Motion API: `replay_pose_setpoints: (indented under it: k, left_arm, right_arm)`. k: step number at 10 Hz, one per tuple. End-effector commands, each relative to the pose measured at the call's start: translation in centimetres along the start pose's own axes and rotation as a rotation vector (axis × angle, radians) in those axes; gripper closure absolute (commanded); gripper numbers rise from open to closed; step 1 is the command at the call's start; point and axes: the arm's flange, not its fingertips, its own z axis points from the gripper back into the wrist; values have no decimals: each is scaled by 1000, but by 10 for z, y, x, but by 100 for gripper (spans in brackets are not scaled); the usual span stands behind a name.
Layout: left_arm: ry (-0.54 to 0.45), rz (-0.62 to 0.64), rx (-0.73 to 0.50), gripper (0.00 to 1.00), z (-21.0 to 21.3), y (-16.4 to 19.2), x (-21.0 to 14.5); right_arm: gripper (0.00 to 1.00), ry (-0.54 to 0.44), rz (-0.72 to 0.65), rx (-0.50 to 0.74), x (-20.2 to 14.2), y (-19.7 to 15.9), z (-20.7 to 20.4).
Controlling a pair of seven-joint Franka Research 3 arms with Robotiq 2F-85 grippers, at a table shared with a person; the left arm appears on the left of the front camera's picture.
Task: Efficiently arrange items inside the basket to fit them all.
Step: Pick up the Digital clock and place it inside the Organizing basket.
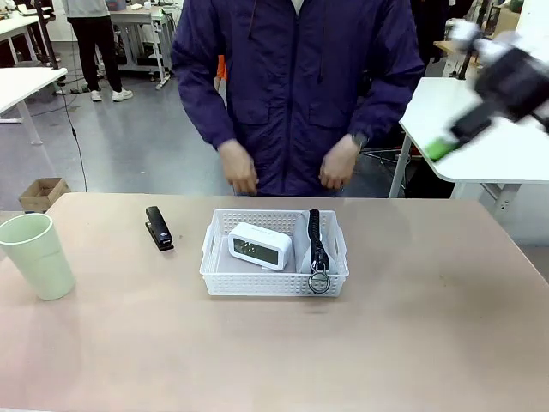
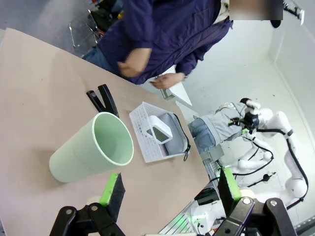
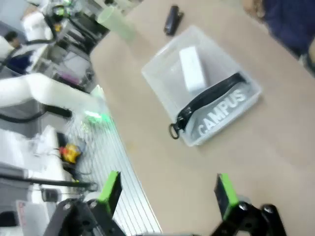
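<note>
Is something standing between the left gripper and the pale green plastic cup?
Nothing visible does. The left gripper, jaws open, faces the pale green plastic cup directly, with just bare pinkish-brown table between them.

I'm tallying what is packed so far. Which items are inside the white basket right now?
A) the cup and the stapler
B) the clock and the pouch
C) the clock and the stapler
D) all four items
B: the white clock and the grey CAMPUS pouch lie inside the basket, while the stapler and the cup are on the table to its left.
</note>
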Motion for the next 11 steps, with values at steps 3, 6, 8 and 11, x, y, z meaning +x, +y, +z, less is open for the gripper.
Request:
replay_pose_setpoints:
  k: [3,6,8,11]
  left_arm:
    - [-15,-22,-19,0,0,-1,1]
    - [-15,-22,-19,0,0,-1,1]
    - [-15,-22,-19,0,0,-1,1]
    - [-15,-22,-19,0,0,-1,1]
  right_arm:
    - [0,-351,-407,362,-149,-130,42]
    - [0,-337,-421,356,-195,-121,43]
    - [0,-337,-421,356,-195,-121,43]
    - [0,-337,-421,356,-195,-121,43]
